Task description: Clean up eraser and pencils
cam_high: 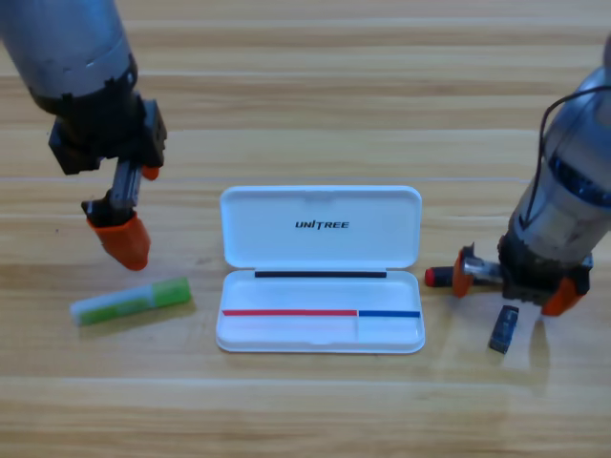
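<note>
My right hand (511, 279) is low over the surface (315, 114) at the right side, just right of the white case (320, 269). It is open above the black pencil (449, 278), which lies level across it; the pencil's red end pokes out to the left, toward the case, with an orange jaw just beside that end and the other orange jaw showing lower right. Just below this hand, the eraser (504, 329) lies on the wood, a small dark block tilted a little, apart from the case and near my hand's lower edge.

My left hand (121, 234) hangs over the left side of the surface, pointing down and slightly right. I see one orange tip clearly, but I cannot tell whether this hand is open or closed; nothing is visibly in it. Below it and a little apart, the green pencil (132, 301) lies flat on the wood, slanting slightly upward to the right, its paler end to the left. It is left of the case and not touching it.

The case lies open in the middle, lid up and back, tray toward the bottom edge.
</note>
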Tool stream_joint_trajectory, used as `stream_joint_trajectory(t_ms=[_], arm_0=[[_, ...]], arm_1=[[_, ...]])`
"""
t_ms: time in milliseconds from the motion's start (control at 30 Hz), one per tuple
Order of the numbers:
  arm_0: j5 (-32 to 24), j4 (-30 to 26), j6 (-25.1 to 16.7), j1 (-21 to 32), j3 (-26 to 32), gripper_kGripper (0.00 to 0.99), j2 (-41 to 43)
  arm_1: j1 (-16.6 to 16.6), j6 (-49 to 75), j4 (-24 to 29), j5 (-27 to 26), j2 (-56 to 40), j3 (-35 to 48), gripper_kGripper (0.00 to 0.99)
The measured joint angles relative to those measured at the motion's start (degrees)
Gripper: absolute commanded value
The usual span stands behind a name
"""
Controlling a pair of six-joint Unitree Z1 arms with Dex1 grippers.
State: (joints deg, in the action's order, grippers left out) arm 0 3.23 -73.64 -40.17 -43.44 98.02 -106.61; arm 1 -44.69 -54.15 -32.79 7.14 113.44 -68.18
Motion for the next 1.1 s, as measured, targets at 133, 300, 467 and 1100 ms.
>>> stream_joint_trajectory(t_ms=[133,300,467,1100], arm_0=[[0.00,3.74,0.00,3.01,-4.04,0.985,-0.27],[0.00,10.03,-0.01,7.31,-12.18,0.983,-0.28],[0.00,16.12,-0.74,10.05,-20.35,0.983,-0.31],[-1.17,20.18,-0.74,11.07,-24.99,0.983,-2.29]], arm_1=[[0.56,-1.33,0.05,-2.22,1.08,-0.33,0.923],[1.22,-2.96,0.05,-4.37,1.02,-0.34,0.922],[1.57,-3.19,0.05,-5.00,0.73,-0.01,0.920],[1.57,-3.18,-4.30,-6.55,0.28,0.26,0.808]])
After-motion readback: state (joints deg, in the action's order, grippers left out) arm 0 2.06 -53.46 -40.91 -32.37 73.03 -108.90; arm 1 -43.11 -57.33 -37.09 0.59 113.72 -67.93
